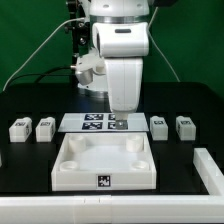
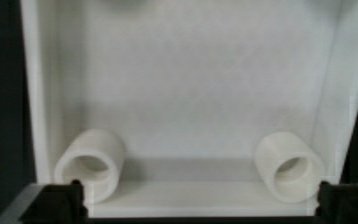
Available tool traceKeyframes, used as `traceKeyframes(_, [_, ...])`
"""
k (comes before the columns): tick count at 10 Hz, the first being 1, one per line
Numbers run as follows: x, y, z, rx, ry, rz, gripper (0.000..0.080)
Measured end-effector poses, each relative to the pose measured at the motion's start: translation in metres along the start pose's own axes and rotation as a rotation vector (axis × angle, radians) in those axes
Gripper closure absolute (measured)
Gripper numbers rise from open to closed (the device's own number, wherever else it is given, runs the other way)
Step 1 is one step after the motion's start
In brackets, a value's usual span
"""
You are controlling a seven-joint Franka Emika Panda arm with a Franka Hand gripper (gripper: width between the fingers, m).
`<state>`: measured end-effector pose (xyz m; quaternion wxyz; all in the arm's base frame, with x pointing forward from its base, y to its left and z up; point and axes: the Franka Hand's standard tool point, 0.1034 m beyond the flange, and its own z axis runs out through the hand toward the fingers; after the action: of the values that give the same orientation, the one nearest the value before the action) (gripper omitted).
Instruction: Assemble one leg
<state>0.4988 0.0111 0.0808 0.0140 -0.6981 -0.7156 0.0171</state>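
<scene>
Several legs, small white blocks with tags, stand in a row on the black table: two at the exterior view's left (image 1: 17, 128) (image 1: 45, 127) and two at its right (image 1: 158, 125) (image 1: 184, 126). The large white panel (image 1: 105, 162) with round corner sockets lies in front of them. My gripper (image 1: 120, 121) hangs over the panel's far edge, open and empty. In the wrist view the panel (image 2: 194, 90) fills the frame with two sockets (image 2: 96, 162) (image 2: 293, 165). My gripper (image 2: 202, 205) shows only its dark fingertips (image 2: 55, 200), wide apart, with nothing between them. No leg shows in the wrist view.
The marker board (image 1: 92, 122) lies just behind the panel, partly under my gripper. A white part (image 1: 210, 168) lies at the exterior view's right edge. A long white strip (image 1: 100, 212) runs along the front.
</scene>
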Motion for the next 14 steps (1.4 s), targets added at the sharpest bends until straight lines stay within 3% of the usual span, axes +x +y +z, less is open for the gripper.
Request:
traceKeyframes(2, [-0.008, -0.037, 0.02, 0.018, 0.005, -0.007, 0.015])
traceKeyframes(3, [-0.013, -0.046, 0.03, 0.03, 0.009, 0.004, 0.015])
traceKeyframes(8, [-0.017, -0.05, 0.068, 0.066, 0.026, 0.023, 0.015])
traceKeyframes(10, [-0.02, -0.051, 0.069, 0.069, 0.026, 0.029, 0.015])
traceKeyframes(11, [-0.02, -0.051, 0.07, 0.07, 0.026, 0.03, 0.0272])
traceKeyframes(12, [-0.02, -0.052, 0.07, 0.071, 0.026, 0.03, 0.0272])
traceKeyframes(14, [-0.02, -0.052, 0.07, 0.072, 0.026, 0.03, 0.0556])
